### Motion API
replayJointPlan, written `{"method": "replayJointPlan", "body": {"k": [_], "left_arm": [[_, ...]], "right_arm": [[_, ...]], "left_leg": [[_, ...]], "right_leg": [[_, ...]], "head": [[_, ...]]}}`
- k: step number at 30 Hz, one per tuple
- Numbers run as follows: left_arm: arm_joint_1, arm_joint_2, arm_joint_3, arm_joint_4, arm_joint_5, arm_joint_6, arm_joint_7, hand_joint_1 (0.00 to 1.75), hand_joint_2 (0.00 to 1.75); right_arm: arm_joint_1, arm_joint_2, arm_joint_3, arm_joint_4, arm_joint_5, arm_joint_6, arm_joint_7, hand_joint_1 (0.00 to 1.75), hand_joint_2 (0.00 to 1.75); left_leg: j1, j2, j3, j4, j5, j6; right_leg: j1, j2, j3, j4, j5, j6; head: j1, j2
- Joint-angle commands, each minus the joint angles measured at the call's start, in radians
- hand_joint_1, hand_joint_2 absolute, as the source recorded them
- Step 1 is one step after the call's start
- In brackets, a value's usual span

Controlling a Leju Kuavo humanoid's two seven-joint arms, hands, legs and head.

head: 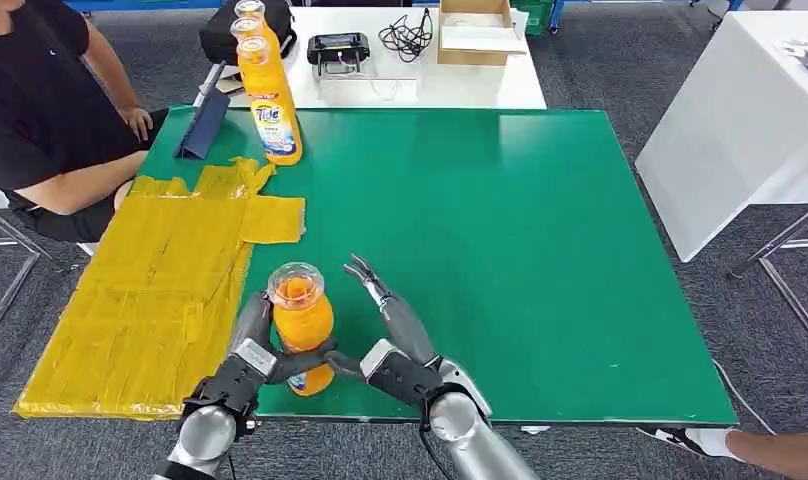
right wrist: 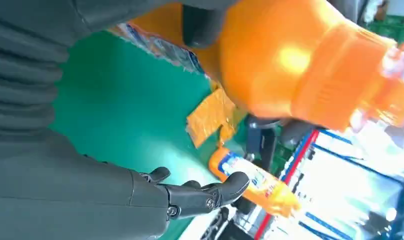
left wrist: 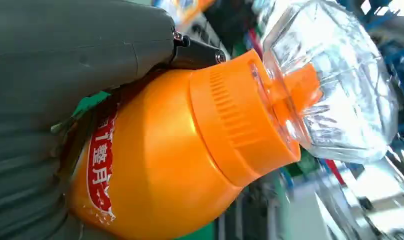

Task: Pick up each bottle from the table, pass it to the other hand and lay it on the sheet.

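Presently the left hand (head: 242,372) grips the orange bottle (head: 302,325) upright near the table's (head: 540,250) front edge, beside the yellow sheet (head: 150,300). The right hand (head: 392,345) is open, fingers spread, thumb touching the bottle, apparently mid-handover. Three more bottles wait well apart.

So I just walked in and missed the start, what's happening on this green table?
The robot is holding an orange bottle upright at the near edge of the green table. Its left hand grips the bottle, while the right hand sits beside it with fingers spread. Three more orange bottles stand at the far edge. The yellow sheet on the left has no bottle on it. A person sits beside the table.
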Motion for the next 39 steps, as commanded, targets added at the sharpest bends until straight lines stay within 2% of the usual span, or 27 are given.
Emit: {"method": "replayJointPlan", "body": {"k": [1, 3, 6, 10, 14, 15, 16, 17, 19, 21, 24, 26, 27, 28, 29, 32, 34, 36, 39], "left_arm": [[-0.049, 0.006, 0.077, 0.037, -0.53, 0.5, 0.086, 1.75, 1.75], [-0.06, 0.018, 0.114, 0.084, -0.682, 0.562, 0.141, 1.75, 1.75], [-0.088, 0.022, 0.216, 0.15, -0.892, 0.562, 0.197, 1.75, 1.75], [-0.158, 0.049, 0.305, 0.299, -1.025, 0.562, 0.259, 1.75, 1.75], [-0.207, 0.084, 0.329, 0.401, -1.056, 0.562, 0.286, 1.75, 1.75], [-0.207, 0.084, 0.329, 0.401, -1.056, 0.562, 0.286, 1.75, 1.75], [-0.299, 0.126, 0.32, 0.661, -1.142, 0.562, 0.393, 1.75, 1.75], [-0.332, 0.151, 0.309, 0.726, -1.137, 0.562, 0.412, 1.75, 1.75], [-0.399, 0.234, 0.131, 0.92, -1.142, 0.562, 0.591, 1.75, 1.75], [-0.405, 0.236, 0.127, 0.928, -1.142, 0.562, 0.594, 1.75, 1.75], [-0.405, 0.236, 0.127, 0.928, -1.142, 0.562, 0.594, 1.75, 1.75], [-0.451, 0.244, 0.082, 1.069, -1.142, 0.53, 0.627, 1.75, 1.75], [-0.457, 0.26, 0.01, 1.099, -1.142, 0.558, 0.673, 0.0, 1.75], [-0.455, 0.259, -0.013, 1.125, -1.129, 0.553, 0.695, 0.0, 1.75], [-0.456, 0.248, 0.005, 1.139, -1.119, 0.551, 0.667, 0.0, 0.0], [-0.425, 0.225, 0.055, 1.079, -1.114, 0.562, 0.582, 0.0, 0.0], [-0.379, 0.203, 0.1, 0.955, -1.096, 0.562, 0.503, 0.0, 0.0], [-0.35, 0.191, 0.125, 0.881, -1.107, 0.562, 0.478, 0.0, 0.0], [-0.348, 0.187, 0.125, 0.879, -1.11, 0.562, 0.48, 0.0, 0.0]], "right_arm": [[0.022, -0.142, -0.068, -0.216, -0.02, 0.035, -0.01, 0.0, 0.0], [0.034, -0.158, -0.068, -0.255, -0.027, 0.045, -0.013, 0.0, 0.0], [0.039, -0.173, -0.059, -0.29, -0.036, 0.051, -0.016, 0.0, 0.0], [0.038, -0.182, -0.056, -0.31, -0.07, 0.052, -0.022, 0.0, 0.0], [0.031, -0.189, -0.048, -0.304, -0.084, 0.057, -0.023, 0.0, 0.0], [0.031, -0.189, -0.048, -0.304, -0.084, 0.057, -0.023, 0.0, 0.0], [0.022, -0.195, -0.042, -0.298, -0.096, 0.065, -0.019, 0.0, 0.0], [0.012, -0.196, -0.036, -0.297, -0.101, 0.068, -0.016, 0.0, 0.0], [0.001, -0.195, -0.028, -0.291, -0.108, 0.078, -0.008, 0.0, 0.0], [0.0, -0.194, -0.028, -0.29, -0.108, 0.078, -0.008, 0.0, 0.0], [0.0, -0.194, -0.028, -0.29, -0.108, 0.078, -0.008, 0.0, 0.0], [-0.001, -0.195, -0.021, -0.286, -0.114, 0.084, -0.006, 0.0, 0.0], [-0.004, -0.2, -0.013, -0.283, -0.108, 0.084, -0.002, 0.0, 0.0], [-0.006, -0.204, -0.01, -0.277, -0.105, 0.081, 0.002, 0.0, 0.0], [-0.003, -0.209, -0.013, -0.279, -0.104, 0.08, 0.002, 0.0, 0.0], [0.021, -0.225, -0.035, -0.3, -0.103, 0.075, 0.002, 0.0, 0.0], [0.038, -0.235, -0.047, -0.31, -0.081, 0.059, 0.012, 0.0, 0.0], [0.048, -0.243, -0.042, -0.316, -0.014, 0.019, 0.023, 0.0, 0.0], [0.052, -0.245, -0.041, -0.315, -0.013, 0.018, 0.022, 0.0, 0.0]], "left_leg": [[0.0, -0.005, 0.002, -0.001, 0.0, 0.002], [-0.001, -0.005, 0.002, -0.002, 0.001, 0.002], [-0.001, -0.003, 0.003, -0.003, 0.001, 0.002], [-0.001, -0.002, 0.003, -0.003, 0.001, 0.001], [0.0, -0.002, 0.003, -0.003, 0.001, 0.001], [-0.001, -0.002, 0.002, -0.002, 0.001, 0.001], [0.0, -0.002, 0.003, -0.003, 0.001, 0.001], [-0.001, -0.003, 0.004, -0.003, 0.002, 0.001], [-0.001, -0.004, 0.004, -0.004, 0.002, 0.001], [-0.001, -0.007, 0.002, -0.003, 0.003, 0.001], [0.0, 0.002, 0.003, -0.002, 0.001, 0.001], [-0.001, 0.001, 0.004, -0.002, 0.001, 0.001], [-0.001, 0.0, 0.004, -0.002, 0.001, 0.001], [-0.001, 0.001, 0.003, -0.002, 0.001, 0.001], [-0.001, 0.002, 0.005, -0.003, 0.001, 0.001], [-0.001, 0.002, 0.004, -0.002, 0.001, 0.001], [-0.002, 0.0, 0.004, -0.002, 0.001, 0.001], [-0.002, -0.001, 0.005, -0.002, 0.0, 0.001], [-0.002, -0.002, 0.006, -0.002, 0.001, 0.001]], "right_leg": [[0.0, -0.006, 0.004, -0.002, -0.001, 0.001], [0.0, -0.005, 0.004, -0.003, 0.0, 0.001], [-0.001, -0.003, 0.005, -0.003, 0.0, 0.001], [-0.001, -0.002, 0.003, -0.002, 0.0, 0.0], [0.0, -0.003, 0.003, -0.002, 0.0, 0.0], [0.0, -0.002, 0.002, -0.001, 0.0, 0.0], [0.0, -0.002, 0.003, -0.002, 0.0, 0.0], [-0.001, -0.004, 0.004, -0.002, 0.0, 0.0], [-0.001, -0.005, 0.004, -0.002, 0.0, 0.0], [0.0, -0.007, 0.004, -0.001, 0.0, 0.0], [0.0, 0.0, 0.003, 0.0, 0.0, 0.0], [0.0, 0.0, 0.004, -0.001, 0.0, 0.0], [0.0, -0.001, 0.004, -0.001, 0.0, 0.0], [0.0, -0.001, 0.003, 0.0, 0.0, 0.0], [0.0, 0.0, 0.004, -0.001, 0.0, 0.0], [-0.002, 0.001, 0.003, 0.0, 0.0, 0.0], [-0.003, 0.0, 0.004, -0.001, 0.0, 0.0], [-0.002, -0.001, 0.007, -0.001, 0.0, 0.0], [-0.003, -0.002, 0.008, -0.001, 0.0, 0.001]], "head": [[0.0, 0.0], [0.0, 0.0], [0.0, 0.0], [0.0, 0.0], [0.0, 0.0], [0.0, 0.0], [0.0, 0.0], [0.0, 0.0], [0.0, 0.0], [0.0, 0.0], [0.0, 0.0], [0.0, 0.0], [0.0, 0.0], [0.0, 0.0], [0.0, 0.0], [0.0, 0.0], [0.0, 0.0], [0.0, 0.0], [0.0, 0.0]]}}
